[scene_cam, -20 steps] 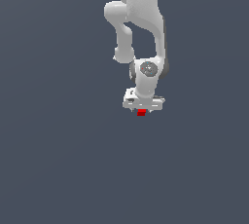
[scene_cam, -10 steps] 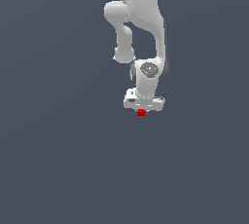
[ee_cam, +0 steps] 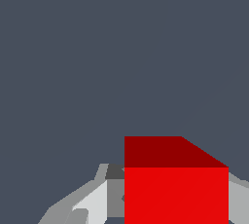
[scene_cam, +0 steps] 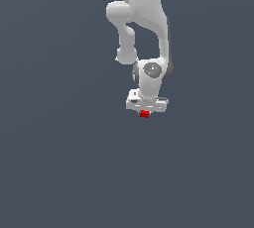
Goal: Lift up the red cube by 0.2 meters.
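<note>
The red cube [scene_cam: 144, 114] is a tiny bright red block just under the white hand of my arm in the exterior view. My gripper [scene_cam: 145, 112] points down over it with a finger on each side. In the wrist view the red cube [ee_cam: 176, 189] fills the space between the grey fingers [ee_cam: 113, 196], and both fingers touch its sides. My gripper [ee_cam: 176, 206] is shut on the cube. I cannot tell whether the cube rests on the floor or hangs above it.
The white arm [scene_cam: 144, 19] comes down from the top of the exterior view. A plain dark grey floor [scene_cam: 59, 162] lies all around, with no other object in view.
</note>
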Controlling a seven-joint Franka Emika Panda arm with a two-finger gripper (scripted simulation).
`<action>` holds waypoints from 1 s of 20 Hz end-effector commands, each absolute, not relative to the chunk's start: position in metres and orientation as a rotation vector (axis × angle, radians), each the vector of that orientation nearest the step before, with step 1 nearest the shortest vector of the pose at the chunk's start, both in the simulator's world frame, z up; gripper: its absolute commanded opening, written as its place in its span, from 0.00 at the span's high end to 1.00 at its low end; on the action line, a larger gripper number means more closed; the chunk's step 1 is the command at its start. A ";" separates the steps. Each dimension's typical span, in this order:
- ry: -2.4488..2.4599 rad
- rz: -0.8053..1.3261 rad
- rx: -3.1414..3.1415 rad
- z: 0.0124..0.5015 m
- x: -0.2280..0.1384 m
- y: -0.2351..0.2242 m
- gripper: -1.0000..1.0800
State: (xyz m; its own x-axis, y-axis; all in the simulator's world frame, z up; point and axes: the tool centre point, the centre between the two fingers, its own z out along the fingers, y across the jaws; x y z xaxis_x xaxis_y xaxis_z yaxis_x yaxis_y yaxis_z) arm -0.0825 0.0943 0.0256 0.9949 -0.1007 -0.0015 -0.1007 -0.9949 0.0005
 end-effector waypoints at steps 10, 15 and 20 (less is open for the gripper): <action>-0.158 0.000 3.138 0.088 -0.084 0.094 1.00; -0.158 0.000 3.138 0.135 -0.084 0.094 1.00; -0.159 0.000 3.138 0.178 -0.084 0.094 1.00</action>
State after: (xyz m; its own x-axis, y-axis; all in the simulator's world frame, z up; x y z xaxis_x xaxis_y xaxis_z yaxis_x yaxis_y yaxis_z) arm -0.0841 0.0939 0.1655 0.9949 -0.1011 0.0005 -0.1011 -0.9949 -0.0002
